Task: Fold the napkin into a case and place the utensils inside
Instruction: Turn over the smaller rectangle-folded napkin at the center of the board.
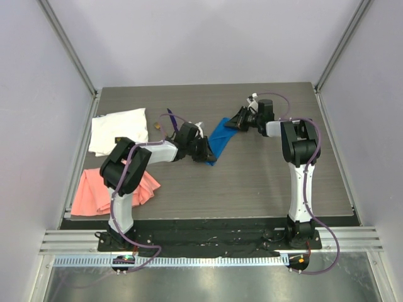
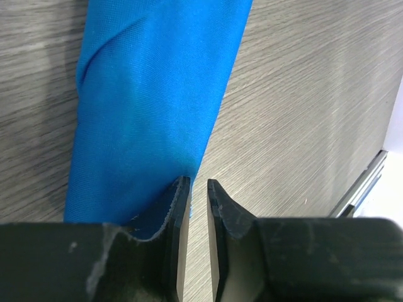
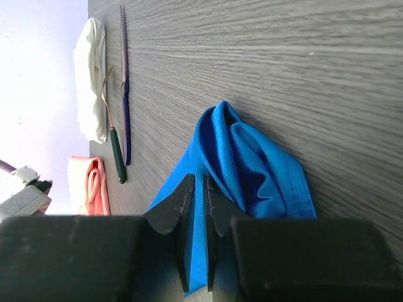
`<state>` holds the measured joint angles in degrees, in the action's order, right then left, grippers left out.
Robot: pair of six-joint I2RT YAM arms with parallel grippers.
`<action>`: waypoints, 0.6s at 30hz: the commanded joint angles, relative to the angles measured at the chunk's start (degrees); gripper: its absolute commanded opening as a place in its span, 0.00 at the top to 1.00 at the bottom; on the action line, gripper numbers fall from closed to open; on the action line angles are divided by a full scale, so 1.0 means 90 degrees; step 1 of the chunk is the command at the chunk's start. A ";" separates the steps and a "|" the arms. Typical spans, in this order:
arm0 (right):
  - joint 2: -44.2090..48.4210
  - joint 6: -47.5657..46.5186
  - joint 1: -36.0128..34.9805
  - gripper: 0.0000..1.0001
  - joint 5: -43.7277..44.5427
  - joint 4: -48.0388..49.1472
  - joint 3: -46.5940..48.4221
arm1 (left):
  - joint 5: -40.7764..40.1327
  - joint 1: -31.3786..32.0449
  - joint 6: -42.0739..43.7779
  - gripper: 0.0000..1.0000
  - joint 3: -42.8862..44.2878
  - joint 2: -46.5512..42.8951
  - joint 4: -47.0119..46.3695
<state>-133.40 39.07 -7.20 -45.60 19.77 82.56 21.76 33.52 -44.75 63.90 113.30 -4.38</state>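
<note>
The right tool [image 3: 197,180] is clamping the napkin [image 3: 252,163] at its far end, likely anchoring it, while the left tool [image 2: 198,181], jaws narrowly apart, is resting at the near end

Top cam: fixed, high, far from napkin [image 1: 220,139], looking down on it. Left wrist cam: close above napkin. Right wrist cam: close, low beside it, looking along it. All three share napkin.
</note>
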 commanded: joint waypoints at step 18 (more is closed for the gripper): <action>0.1521 -0.0647 -0.0059 0.73 0.0936 -0.1842 0.0064 | -0.0269 -0.0121 0.0207 0.64 0.0547 -0.0899 0.1864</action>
<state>-125.23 37.89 -6.79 -40.38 9.98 82.37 19.05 32.91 -42.09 68.34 107.09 10.35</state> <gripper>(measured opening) 0.259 0.368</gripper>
